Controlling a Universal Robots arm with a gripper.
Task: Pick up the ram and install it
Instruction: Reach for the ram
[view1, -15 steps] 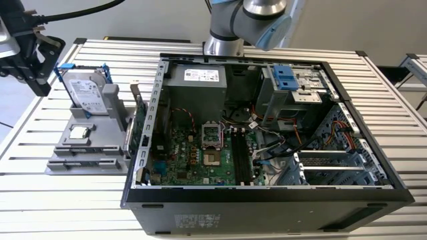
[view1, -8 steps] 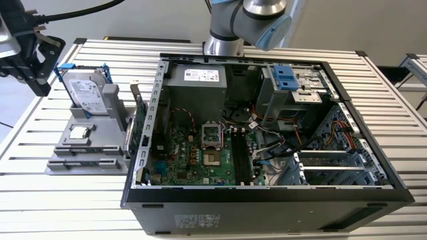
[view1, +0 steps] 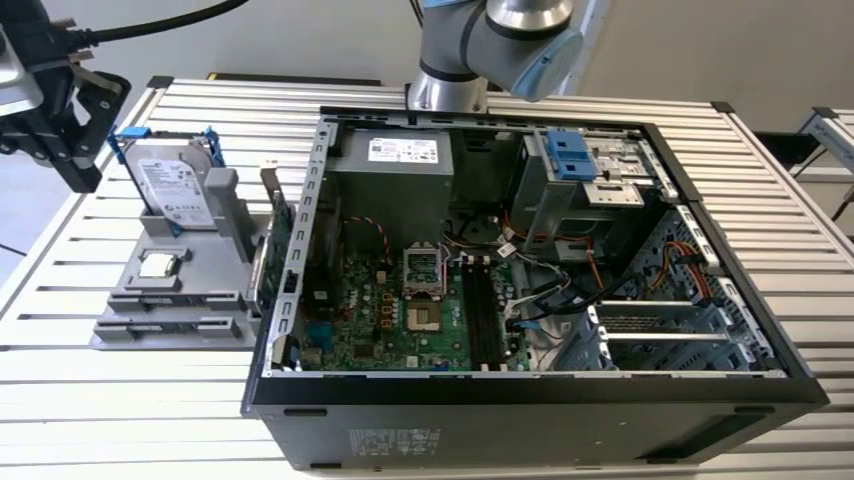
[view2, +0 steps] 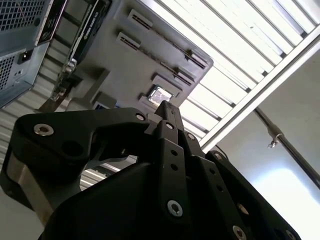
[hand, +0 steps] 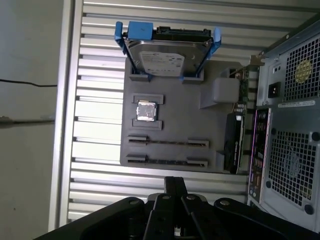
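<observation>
The ram (hand: 167, 142) is a thin dark stick standing on edge in a slot of the grey holder (hand: 175, 97). A second like stick (hand: 167, 161) stands in the slot beside it. My gripper (hand: 175, 182) hovers high above the holder near the sticks, shut with nothing in it. In the second wrist view the black fingers (view2: 167, 107) are pressed together. In the exterior view the gripper (view1: 83, 175) hangs at the far left, up and left of the holder (view1: 167, 300). The motherboard's long black slots (view1: 483, 315) lie inside the open case.
On the holder stand a silver hard drive in a blue frame (hand: 167, 55) and a small square chip (hand: 146, 111). A green expansion card (hand: 235, 142) stands on edge between holder and computer case (view1: 534, 400). The slatted metal table (view1: 134, 400) carries everything.
</observation>
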